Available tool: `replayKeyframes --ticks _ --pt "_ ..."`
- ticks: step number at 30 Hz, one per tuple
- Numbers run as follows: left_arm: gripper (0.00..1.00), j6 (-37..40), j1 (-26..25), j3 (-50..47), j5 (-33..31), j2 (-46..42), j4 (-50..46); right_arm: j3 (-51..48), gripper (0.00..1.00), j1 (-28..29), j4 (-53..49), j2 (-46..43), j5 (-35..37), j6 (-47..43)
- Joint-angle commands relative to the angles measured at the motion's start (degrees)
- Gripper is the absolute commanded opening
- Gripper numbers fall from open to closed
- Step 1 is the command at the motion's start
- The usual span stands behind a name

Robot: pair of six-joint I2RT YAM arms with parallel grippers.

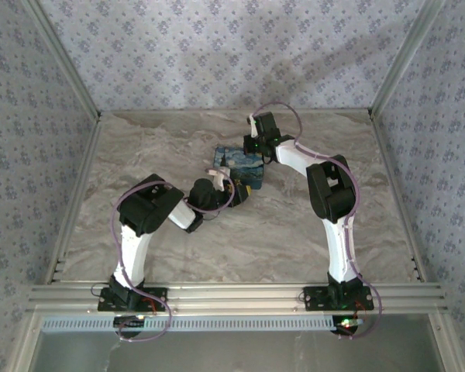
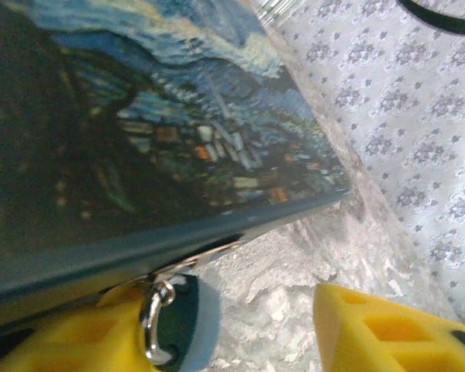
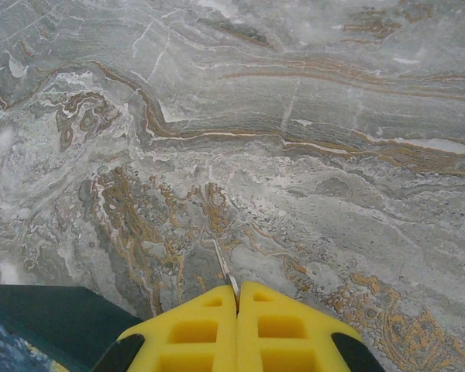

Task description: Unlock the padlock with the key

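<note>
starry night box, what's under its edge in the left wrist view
Under the edge of the box hangs the padlock, its silvery shackle hooked to a metal hasp. A yellow finger stands at its left; its bottom is seen nearly edge-on, so no keyhole can be seen.

You are looking at a marble-patterned tabletop (image 1: 279,240), grey veined with tan and white; wallpaper (image 1: 217,46) with small blue-grey floral sprigs covers the back wall and both side walls; slanting aluminium posts (image 1: 71,70) stand at the back corners; a ribbed aluminium rail (image 1: 240,294) runs along your near edge; the light is soft, with faint shadows on the back wall.
</note>
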Motion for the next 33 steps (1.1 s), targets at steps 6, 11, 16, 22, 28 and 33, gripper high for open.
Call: replayKeyframes --ticks 6,11,16,22,28,33 --pt "0.44 -2.1 -0.3 -1.6 -0.9 2.9 0.5 -2.1 0.0 1.2 -3.9 -0.5 -1.0 0.5" --pt "0.49 -3.5 -1.0 -1.5 -0.8 3.3 2.2 -2.1 0.0 1.3 -3.7 -0.3 -0.8 0.6" --pt "0.55 -3.4 -2.2 -3.0 -2.0 1.7 1.2 -2.0 0.0 1.3 -3.7 -0.2 -0.7 0.7" --pt "0.5 -3.5 -2.4 -3.0 -3.9 1.5 -1.8 -2.2 0.0 1.6 -3.3 -0.5 -0.7 0.9" --pt "0.37 -4.2 -2.3 -2.7 -5.5 1.7 -4.5 -2.8 0.0 1.4 -3.0 -1.0 -0.5 0.6" --pt "0.2 -4.7 -2.1 -2.9 -5.3 2.6 -3.8 -2.9 0.0 1.5 -3.0 -1.2 -0.5 0.8"
